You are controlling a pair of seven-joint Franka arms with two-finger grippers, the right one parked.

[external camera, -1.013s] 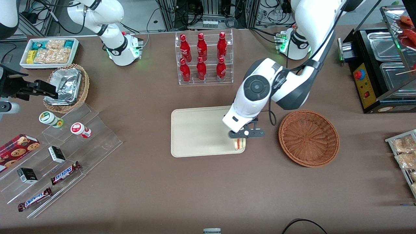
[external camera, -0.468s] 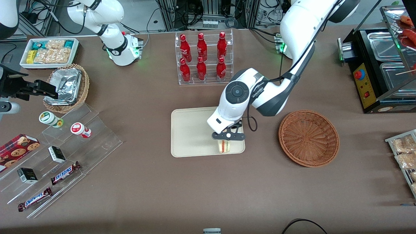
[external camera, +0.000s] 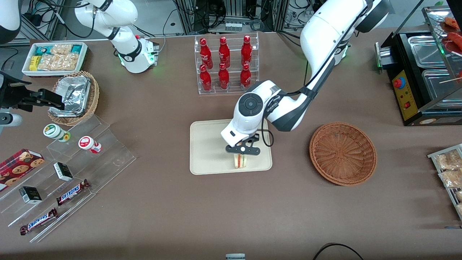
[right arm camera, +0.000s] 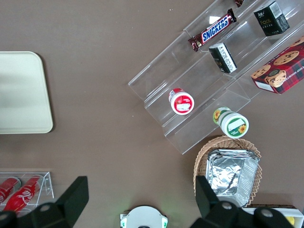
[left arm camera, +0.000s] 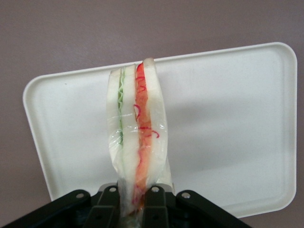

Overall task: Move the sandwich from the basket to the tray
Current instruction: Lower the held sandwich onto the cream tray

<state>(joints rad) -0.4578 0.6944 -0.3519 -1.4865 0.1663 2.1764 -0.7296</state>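
Claw [external camera: 241,154] of left arm over tray [external camera: 205,148], clamped on sandwich [external camera: 240,161]; fingers [left arm camera: 154,197] pinch wedge at one end, cling wrap bunched between them. Sandwich hangs edge-on, red and orange filling on one face of cut edge, green on other, white bread between. Seen from front, wedge sits over tray's nearer edge, toward the end closest to basket [external camera: 343,153]. Wrist view shows bare tray surface beneath sandwich; whether wedge touches tray or hangs just above cannot be told.

Basket empty, well apart from tray, toward working arm's end of worktop [external camera: 180,209]. Rack of red bottles [external camera: 225,63] farther from front camera than tray, not in the way.

Step in hand, by judgement: carry phase done or nearly so, placement about to begin. Roughly last part of task.

Next move likely calls for: short straight descent until wedge rests on tray, then parting of fingers, then straight lift clear. Position near tray rim worth watching; small shift toward tray centre first would give margin. Wrap may cling to finger pads on release, so slow withdrawal advisable. Tall narrow wedge held on edge probably topples onto a flat face once freed; harmless if inside rim.
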